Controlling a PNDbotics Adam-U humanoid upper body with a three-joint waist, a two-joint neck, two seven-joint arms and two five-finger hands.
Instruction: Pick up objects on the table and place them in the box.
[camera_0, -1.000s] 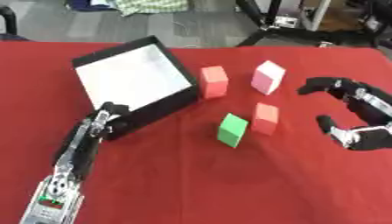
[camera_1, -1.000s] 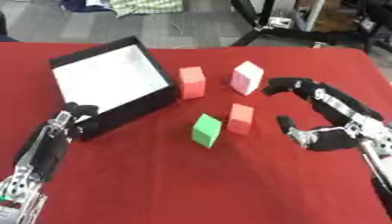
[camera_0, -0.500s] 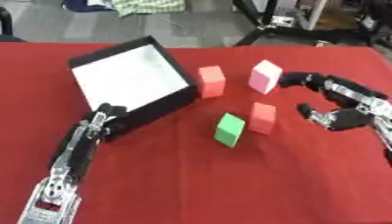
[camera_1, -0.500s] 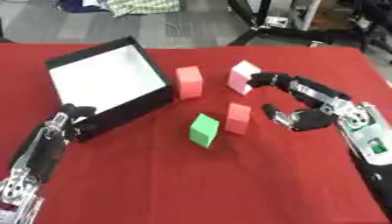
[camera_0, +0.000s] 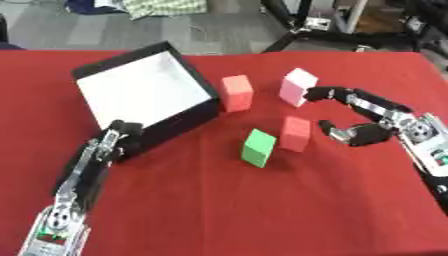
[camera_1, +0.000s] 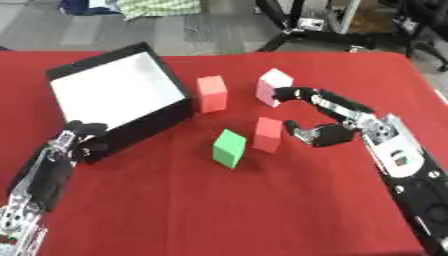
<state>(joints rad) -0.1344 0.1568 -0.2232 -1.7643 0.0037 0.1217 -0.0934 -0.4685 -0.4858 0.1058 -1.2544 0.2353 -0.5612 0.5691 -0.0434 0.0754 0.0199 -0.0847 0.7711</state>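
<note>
A black box (camera_0: 192, 116) with a white inside stands tilted at the left on the red table. Four blocks lie to its right: a red block (camera_0: 236, 92) beside the box, a pink-white block (camera_0: 297, 87) further right, a smaller red block (camera_0: 296, 133) and a green block (camera_0: 258, 147) in front. My right hand (camera_0: 374, 127) is open just right of the smaller red block, its fingers (camera_0: 337, 93) reaching beside the pink-white block and its thumb (camera_0: 334, 131) close to the red one. My left hand (camera_0: 116, 140) hovers open above the box's near corner.
The red table (camera_0: 245, 210) stretches out in front. Beyond its far edge are a grey floor, black stands (camera_0: 297, 30) and a checked cloth (camera_0: 162, 6).
My right hand has moved left toward the blocks, from well right of them to right beside the smaller red and pink-white blocks. The left arm has hardly moved.
</note>
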